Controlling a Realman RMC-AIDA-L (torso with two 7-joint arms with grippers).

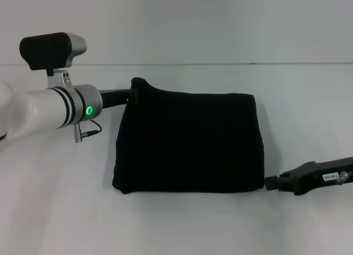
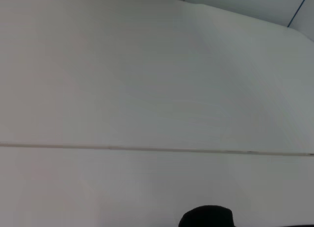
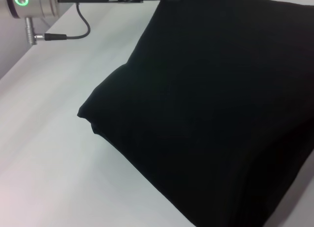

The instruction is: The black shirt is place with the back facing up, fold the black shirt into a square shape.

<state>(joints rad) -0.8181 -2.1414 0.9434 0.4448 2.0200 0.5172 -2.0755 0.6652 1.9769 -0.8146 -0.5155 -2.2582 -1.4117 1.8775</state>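
Black shirt lies on the white worktop already folded into a near-square block, so I judge the folding almost done. My left fingers pinch its far corner, lifted slightly. My right fingers sit just beside its near corner; I cannot tell their opening.

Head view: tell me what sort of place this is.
Probably a robot test bench: a plain white table, a folded black shirt, and the left tool and right tool at its corners.
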